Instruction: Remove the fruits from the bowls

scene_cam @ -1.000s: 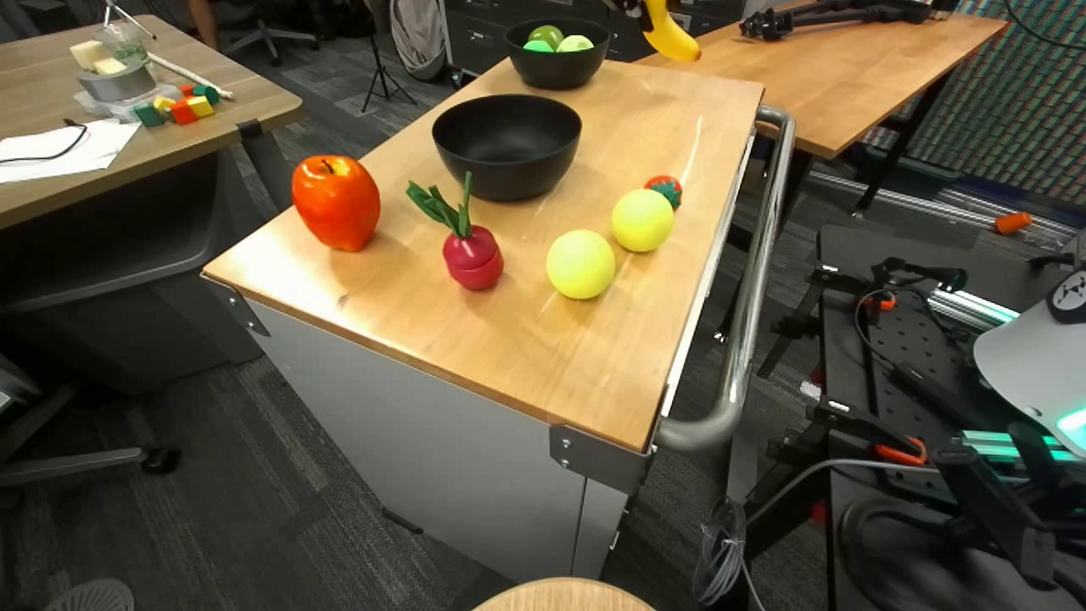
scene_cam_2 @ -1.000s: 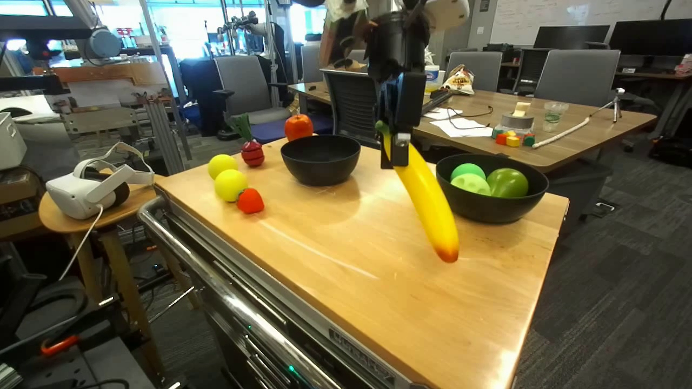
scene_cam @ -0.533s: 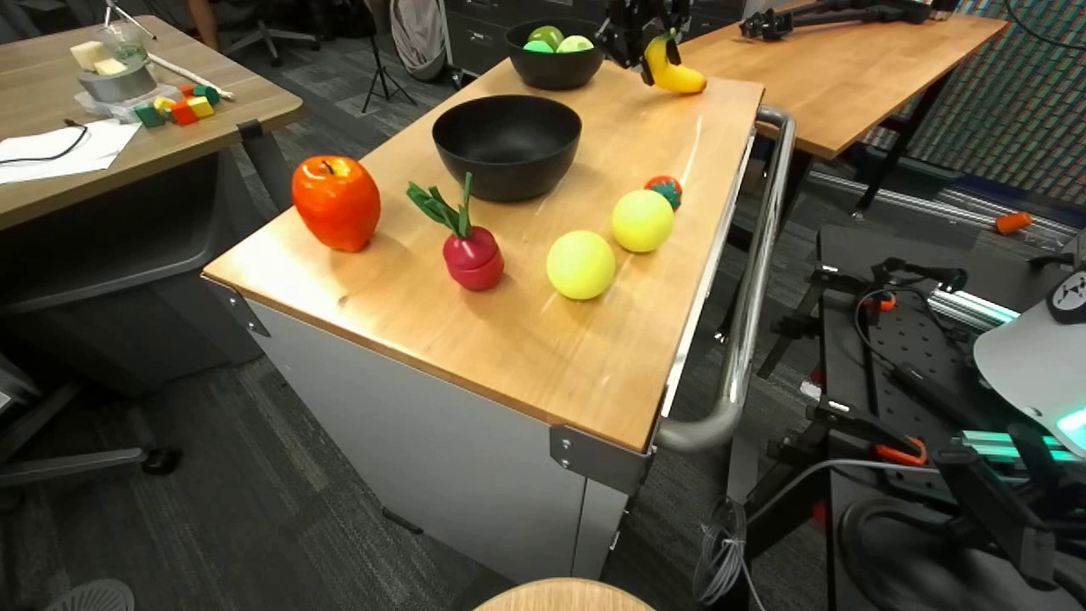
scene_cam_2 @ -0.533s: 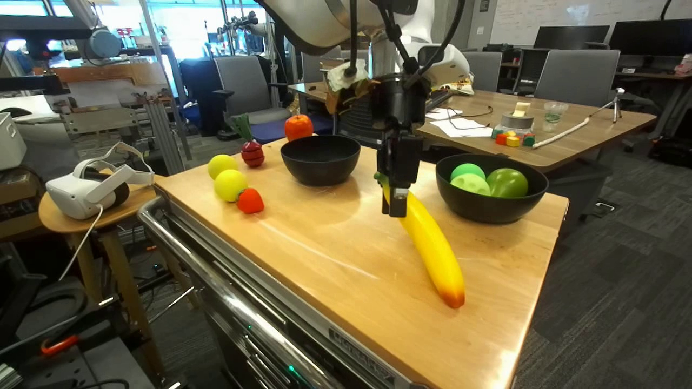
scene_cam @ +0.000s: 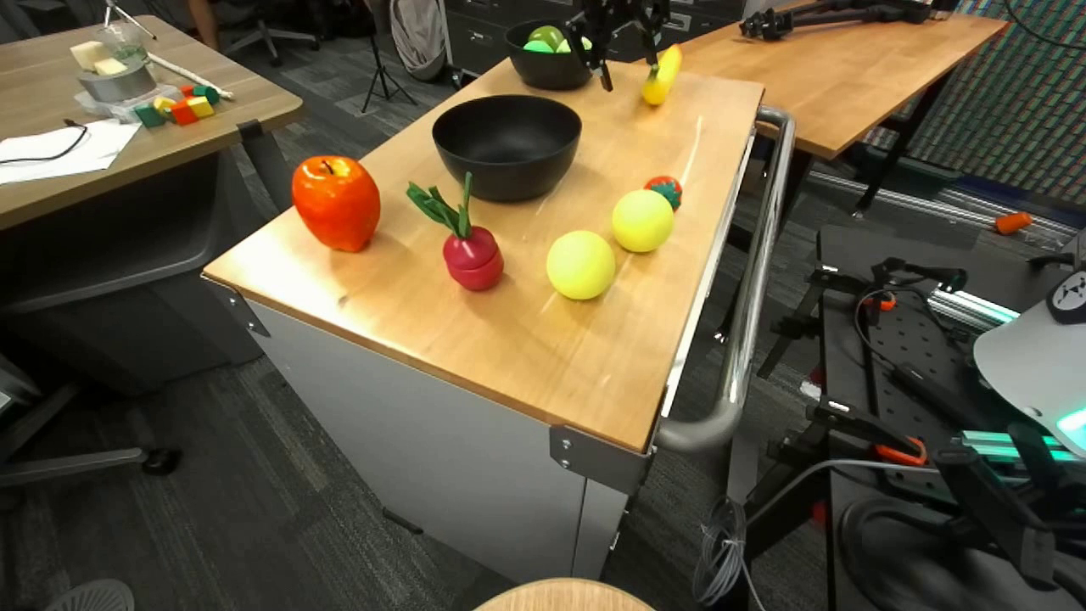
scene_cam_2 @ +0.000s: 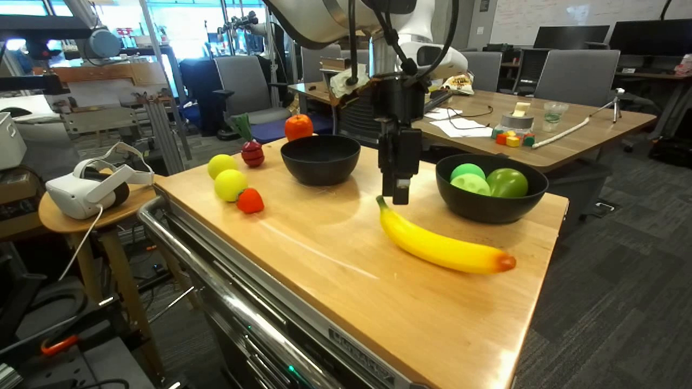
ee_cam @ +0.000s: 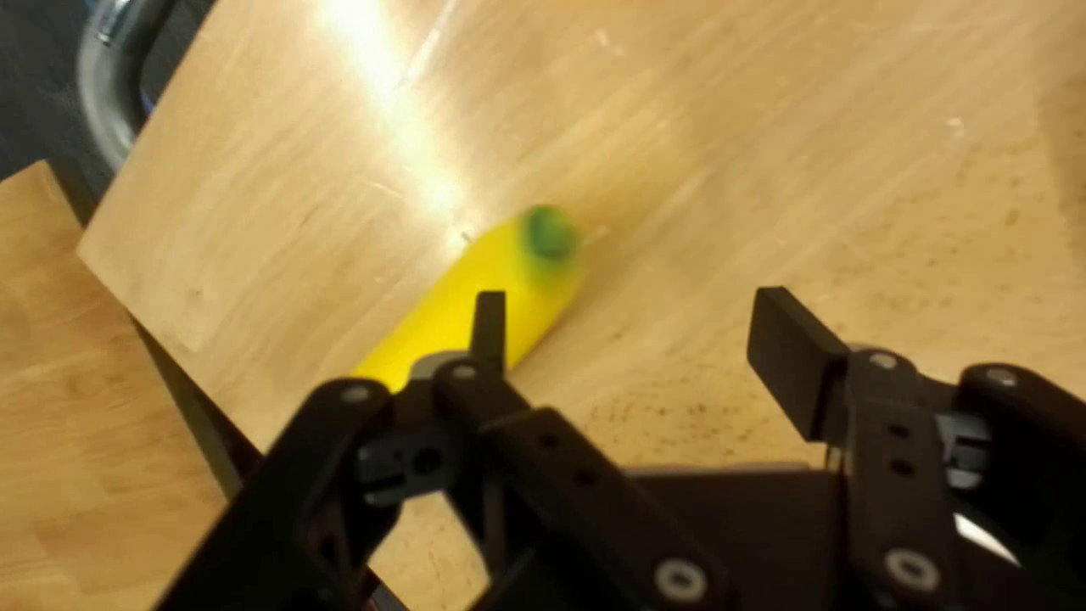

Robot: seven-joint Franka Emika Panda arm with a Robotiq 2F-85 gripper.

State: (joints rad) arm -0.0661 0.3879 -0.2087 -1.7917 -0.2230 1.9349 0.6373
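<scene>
Gripper [ee_cam: 632,339]: spread wide, nothing between fingertips [ee_cam: 789,365]. Just let go of banana [scene_cam_2: 443,246], pinched near the stem [scene_cam_2: 380,203] a moment ago; now lying on table [scene_cam_2: 319,232] at 4 to 5 o'clock from gripper in an exterior view. Turned on landing, tip from 5 o'clock round to 4. Blurred in wrist view, so perhaps not at rest; cannot tell whether touching a finger. Counted as one more fruit out, with apple [scene_cam_2: 299,128] at 10 o'clock, radish [scene_cam_2: 252,154], yellow balls [scene_cam_2: 231,185] and strawberry [scene_cam_2: 250,201] near 9. Still in fruit bowl [scene_cam_2: 486,210] at 3 o'clock: green ball [scene_cam_2: 467,170], pale ball [scene_cam_2: 471,185], dark green fruit [scene_cam_2: 507,182]. None visible in other bowl [scene_cam_2: 320,173] at 10. Likely next: clear banana without nudging it, then 3 o'clock.
</scene>
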